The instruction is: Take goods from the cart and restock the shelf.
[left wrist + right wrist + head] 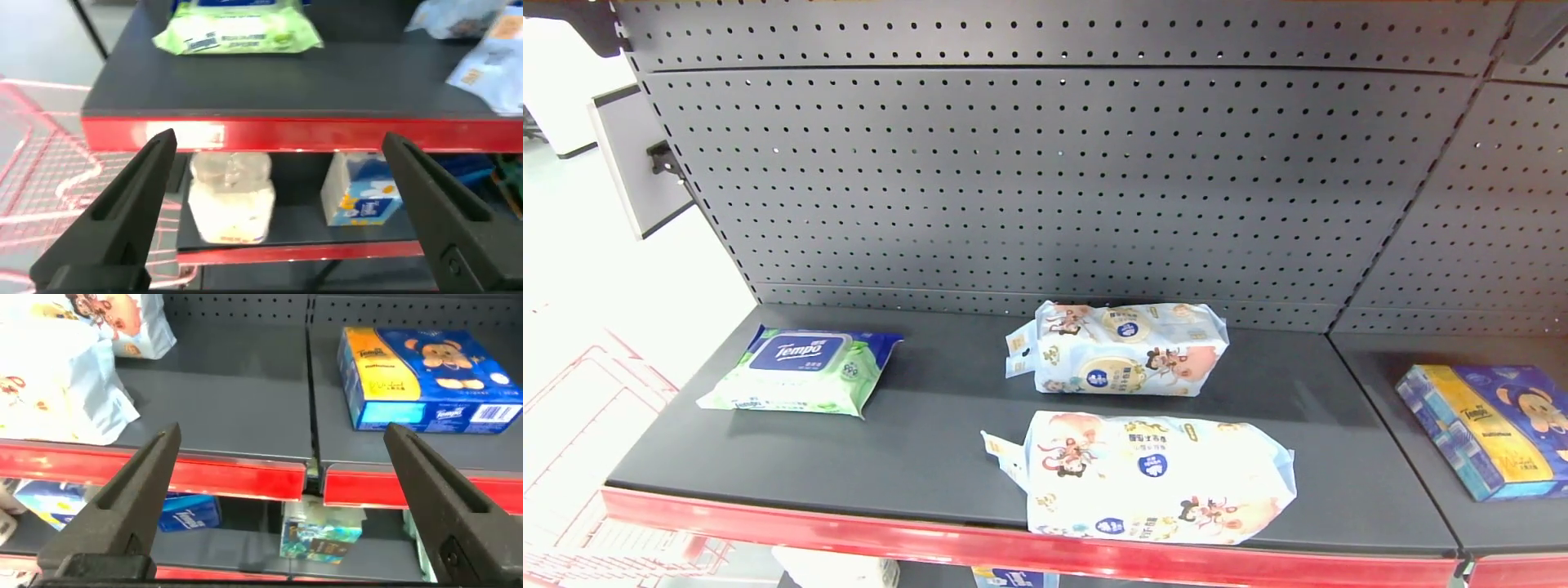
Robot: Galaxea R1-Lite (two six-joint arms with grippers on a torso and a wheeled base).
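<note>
Dark shelf [931,425] partly stocked, both grippers empty in front of its red front edge [849,531].
A grey pegboard [1045,188] backed the deck. A green-and-white wipes pack [800,369] lay flat at its left, a cartoon-printed tissue pack [1127,349] lay near the back, and a second one [1152,478] lay at the front lip. A blue-and-yellow box [1494,429] sat in the neighbouring bay to the right. The red wire cart [572,457] stood left of the shelf on a bright pale floor. The left gripper [278,139] and right gripper [282,429] each had their fingers spread wide, holding nothing, level with the red edge, and more packs stood on the lower shelf [294,224] below.
</note>
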